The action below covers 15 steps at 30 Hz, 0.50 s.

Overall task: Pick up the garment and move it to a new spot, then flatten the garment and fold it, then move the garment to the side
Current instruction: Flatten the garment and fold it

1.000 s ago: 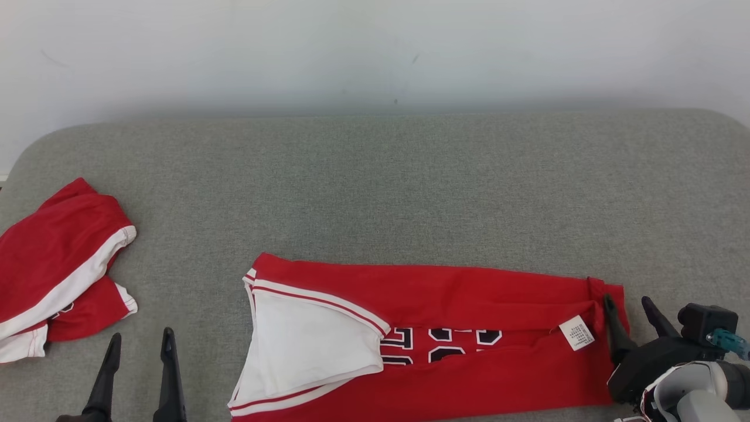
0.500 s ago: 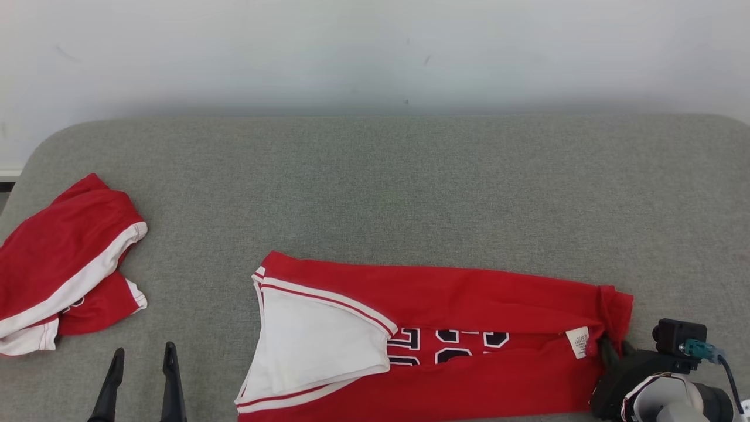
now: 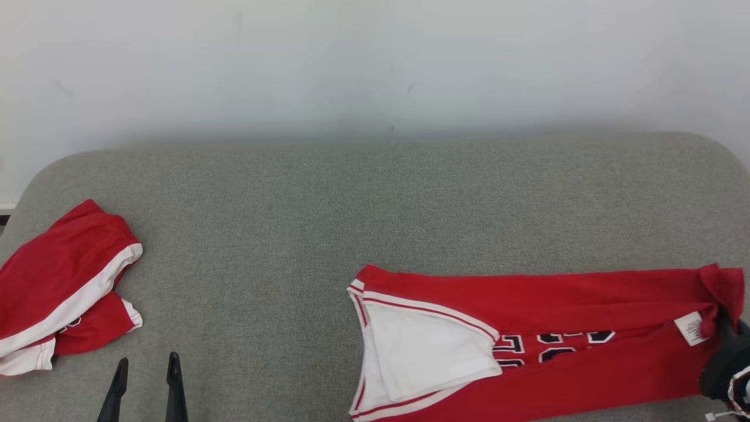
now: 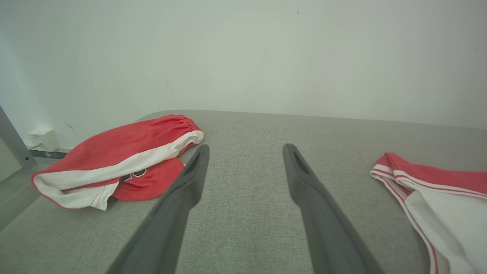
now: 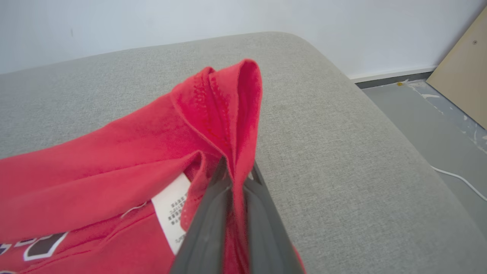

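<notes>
The garment [image 3: 527,293] is a red jersey with white trim and dark numbers, folded into a long strip across the lower right of the grey padded surface [image 3: 375,205]. My right gripper [image 3: 726,331] is shut on the garment's right end, beside the white label [image 3: 688,328]. In the right wrist view the fingers of that gripper [image 5: 237,165] pinch a raised fold of the red hem [image 5: 228,99], with the label [image 5: 171,213] just left of them. My left gripper [image 3: 147,362] stands open and holds nothing at the lower left. In the left wrist view this gripper [image 4: 246,148] points between the garment's white-trimmed end [image 4: 437,179] and the other red cloth.
A second red and white piece of clothing [image 3: 58,281] lies bunched at the left edge, also seen as a crumpled heap [image 4: 114,152]. A white wall runs behind. The surface rounds off to the right, with floor, a white cable [image 5: 460,182] and a wooden board [image 5: 464,64] beyond.
My right gripper has shut on the garment's right end and drawn the whole garment to the right, away from the other red cloth. The head camera shifted a little. The left gripper stayed open.
</notes>
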Motion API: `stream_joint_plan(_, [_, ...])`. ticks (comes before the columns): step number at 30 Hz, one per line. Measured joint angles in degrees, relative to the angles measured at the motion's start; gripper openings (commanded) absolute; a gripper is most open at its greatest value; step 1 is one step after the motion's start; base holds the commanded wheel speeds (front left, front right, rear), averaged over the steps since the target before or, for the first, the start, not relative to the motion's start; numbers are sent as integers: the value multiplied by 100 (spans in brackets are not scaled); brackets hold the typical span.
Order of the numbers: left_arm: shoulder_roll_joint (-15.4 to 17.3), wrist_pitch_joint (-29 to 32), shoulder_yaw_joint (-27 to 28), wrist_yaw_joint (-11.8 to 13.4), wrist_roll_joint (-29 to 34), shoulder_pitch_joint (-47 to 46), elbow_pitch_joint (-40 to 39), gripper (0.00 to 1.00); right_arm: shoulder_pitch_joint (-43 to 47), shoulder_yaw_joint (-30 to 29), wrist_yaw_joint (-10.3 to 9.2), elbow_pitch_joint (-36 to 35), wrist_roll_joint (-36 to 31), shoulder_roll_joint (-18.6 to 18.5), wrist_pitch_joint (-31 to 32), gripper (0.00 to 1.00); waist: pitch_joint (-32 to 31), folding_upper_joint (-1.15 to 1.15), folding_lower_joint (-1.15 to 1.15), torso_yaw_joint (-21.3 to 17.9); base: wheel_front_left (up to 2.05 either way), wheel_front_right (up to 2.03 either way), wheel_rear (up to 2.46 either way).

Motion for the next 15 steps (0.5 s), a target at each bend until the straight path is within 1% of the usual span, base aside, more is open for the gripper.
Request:
stream_joint_plan(1, [0,0,0,0,0,0,0,100,0,0,0,0,0,0,0,0,0,0,0,0,0,0,0])
stream_joint_plan(4, [-42,0,33,-42,37,19,2,100,-60,-52,0,-70,1,-225,49,0,-48,0,0,-40,0,0,0])
stream_joint_plan(8, [-90,0,120,-53,49,101,18,100,-67,16,1,-470,25,-224,104,0,-129,0,0,-111,0,0,0])
stream_joint_plan(11, [-133,0,185,-81,56,158,18,100,-17,77,0,-962,113,-56,221,0,-183,0,0,-182,0,0,0])
stream_joint_plan(15, [-168,0,248,-102,67,168,18,100,236,249,0,-1758,308,386,516,0,-238,0,0,-269,0,0,0])
